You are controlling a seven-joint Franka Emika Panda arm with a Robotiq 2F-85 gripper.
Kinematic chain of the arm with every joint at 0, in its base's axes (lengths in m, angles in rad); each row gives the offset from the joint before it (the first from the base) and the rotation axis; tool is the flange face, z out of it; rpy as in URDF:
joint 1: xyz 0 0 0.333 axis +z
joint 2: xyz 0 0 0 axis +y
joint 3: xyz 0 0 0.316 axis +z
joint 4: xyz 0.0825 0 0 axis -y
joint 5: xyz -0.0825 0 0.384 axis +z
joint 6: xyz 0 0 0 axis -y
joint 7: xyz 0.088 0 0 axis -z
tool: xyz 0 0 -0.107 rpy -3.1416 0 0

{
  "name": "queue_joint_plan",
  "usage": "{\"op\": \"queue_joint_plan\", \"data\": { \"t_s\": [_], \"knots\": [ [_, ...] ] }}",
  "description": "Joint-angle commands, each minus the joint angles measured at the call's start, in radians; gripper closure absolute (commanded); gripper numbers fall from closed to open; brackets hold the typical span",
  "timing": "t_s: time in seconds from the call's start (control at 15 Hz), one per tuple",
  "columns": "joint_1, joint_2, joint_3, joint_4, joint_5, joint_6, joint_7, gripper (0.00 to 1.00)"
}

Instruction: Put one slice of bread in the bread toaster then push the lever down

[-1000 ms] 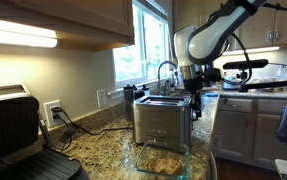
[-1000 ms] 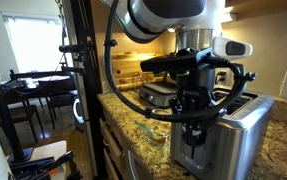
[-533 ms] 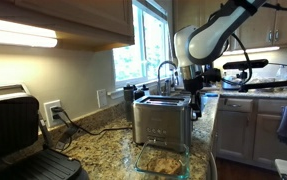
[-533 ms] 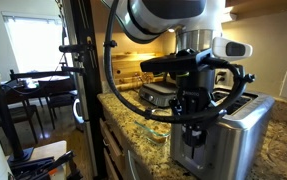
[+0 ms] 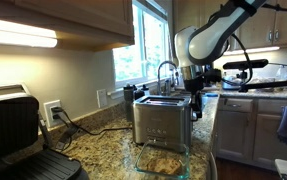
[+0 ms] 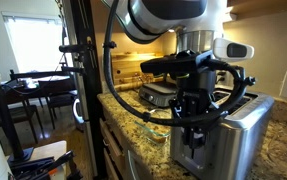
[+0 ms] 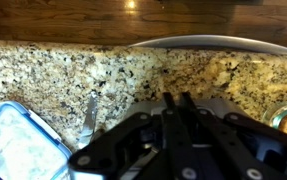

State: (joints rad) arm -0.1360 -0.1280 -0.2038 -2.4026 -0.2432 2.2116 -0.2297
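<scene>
Our gripper hangs just beside the end of the bread toaster. We see its fingers narrow, nearly together.

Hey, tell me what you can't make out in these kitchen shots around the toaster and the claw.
Toaster slots: seen from too low in an exterior view, so any bread inside is hidden.
Lever: hidden behind the claw in an exterior view.
Claw jaws: dark and blurred in the wrist view; open or shut unclear.
Slices of bread: too small to count in an exterior view.
</scene>
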Motion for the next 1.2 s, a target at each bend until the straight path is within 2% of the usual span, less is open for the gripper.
{"op": "queue_joint_plan", "data": {
  "t_s": [0.0, 0.13, 0.47, 0.53, 0.6, 0.93, 1.0, 1.07, 1.13],
  "knots": [
    [-0.011, 0.002, 0.011, 0.000, 0.002, -0.001, -0.001, 0.78],
    [-0.011, 0.009, 0.011, -0.002, 0.002, 0.001, -0.002, 0.70],
    [-0.011, 0.011, 0.011, -0.003, 0.002, 0.003, -0.002, 0.70],
    [-0.011, 0.011, 0.011, -0.003, 0.002, 0.003, -0.002, 0.45],
    [-0.011, 0.011, 0.011, -0.001, 0.004, -0.001, -0.002, 0.44],
    [-0.011, 0.014, 0.011, 0.001, 0.005, -0.002, 0.000, 0.13],
    [-0.011, 0.014, 0.012, 0.000, 0.003, 0.001, 0.001, 0.57],
    [-0.011, 0.014, 0.012, 0.000, 0.003, 0.002, 0.001, 0.53],
    [-0.011, 0.014, 0.012, -0.001, 0.003, 0.002, 0.001, 0.55]
  ]
}}
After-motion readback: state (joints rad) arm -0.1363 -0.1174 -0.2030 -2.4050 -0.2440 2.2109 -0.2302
